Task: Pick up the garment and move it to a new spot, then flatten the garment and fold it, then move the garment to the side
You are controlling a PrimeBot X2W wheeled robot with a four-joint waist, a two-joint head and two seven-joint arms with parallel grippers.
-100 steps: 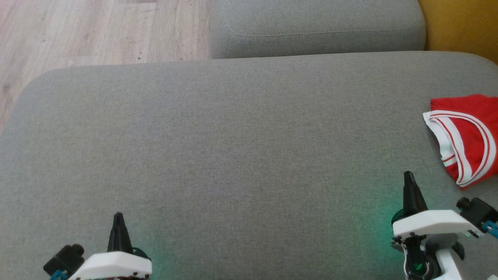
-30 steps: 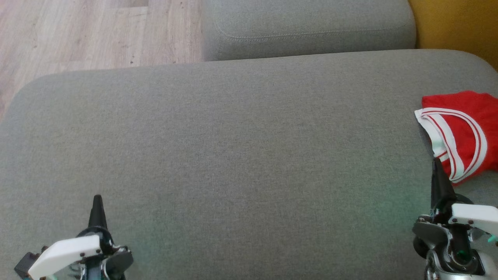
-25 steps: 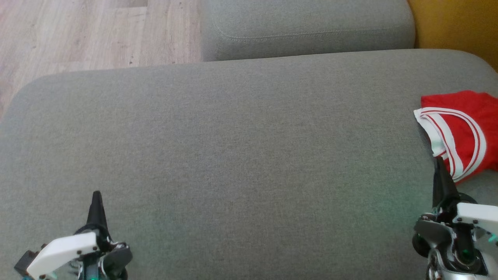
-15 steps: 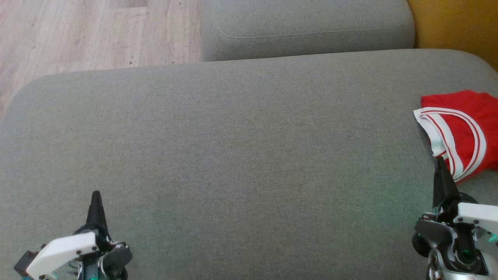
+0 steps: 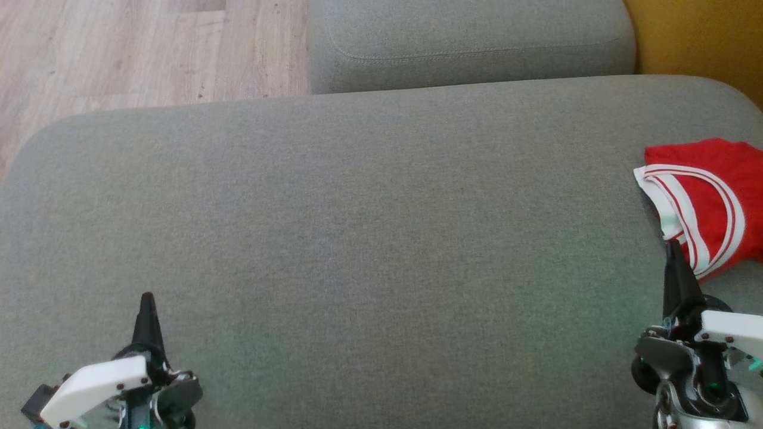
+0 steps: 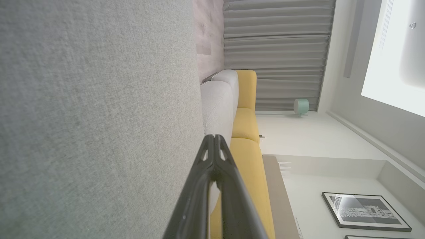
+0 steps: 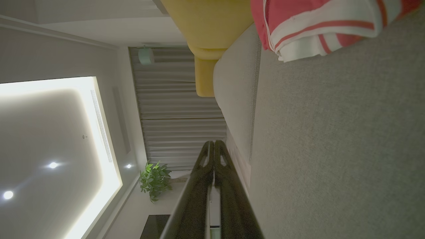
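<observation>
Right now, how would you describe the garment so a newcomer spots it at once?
Start at the big grey cushion. At its right edge, just past the right gripper, lies the garment. It is bright red with white striped trim, the one colourful thing on the grey.

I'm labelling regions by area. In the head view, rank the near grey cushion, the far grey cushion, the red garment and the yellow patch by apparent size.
1. near grey cushion
2. far grey cushion
3. red garment and yellow patch look alike, both cut by the frame edge; not ranked.
</observation>
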